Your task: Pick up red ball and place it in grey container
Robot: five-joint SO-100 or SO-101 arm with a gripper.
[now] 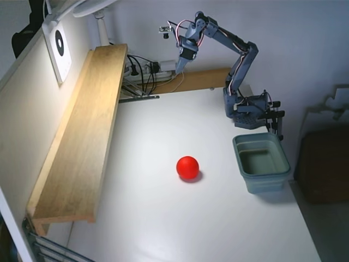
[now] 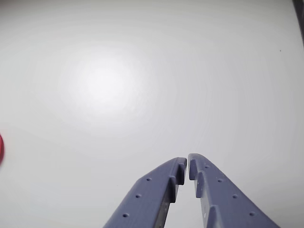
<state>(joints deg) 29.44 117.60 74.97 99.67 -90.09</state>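
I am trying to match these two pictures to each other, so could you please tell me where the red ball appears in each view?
Fixed view: the red ball lies on the white table near the middle of the picture, left of the grey container and apart from it.
Wrist view: only a red sliver shows at the left edge, a little below mid-height.
Shared landmark: the gripper, jaws nearly together, empty, well away from the ball.
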